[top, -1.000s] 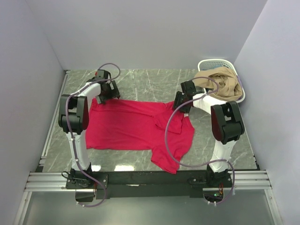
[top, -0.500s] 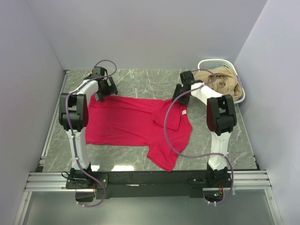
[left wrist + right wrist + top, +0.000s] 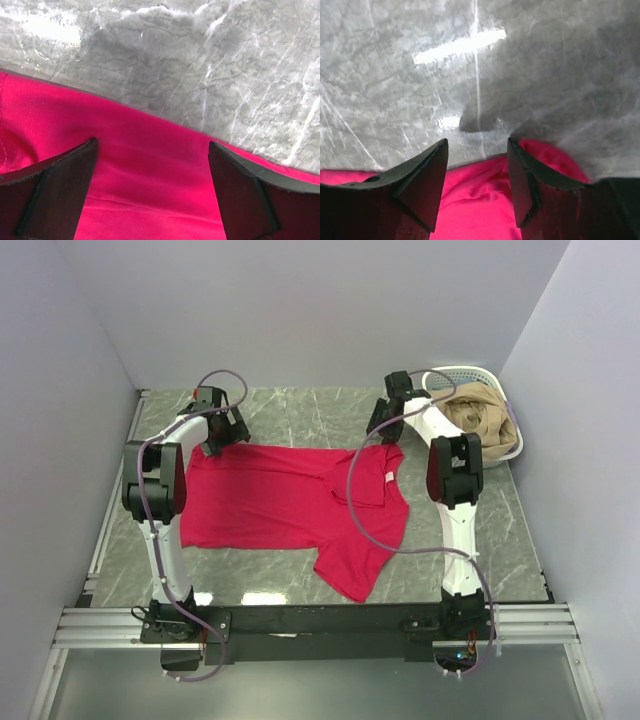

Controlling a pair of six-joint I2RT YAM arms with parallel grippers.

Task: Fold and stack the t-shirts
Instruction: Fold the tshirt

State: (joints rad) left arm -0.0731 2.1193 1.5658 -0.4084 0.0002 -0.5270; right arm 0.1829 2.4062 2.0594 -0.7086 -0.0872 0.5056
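The left gripper stands wide open, its jaws straddling the far left hem of the crimson t-shirt and holding nothing. The shirt lies mostly flat across the middle of the marble table, its right part doubled over and rumpled, with one flap trailing toward the near edge. It looks light, limp and prone to dragging, so pinching hem corners or shoulder seams should carry it best. At the far right corner, the right gripper is part-way apart with red cloth between its jaws; whether it pinches, I cannot tell. Far right, a white basket holds a tan garment.
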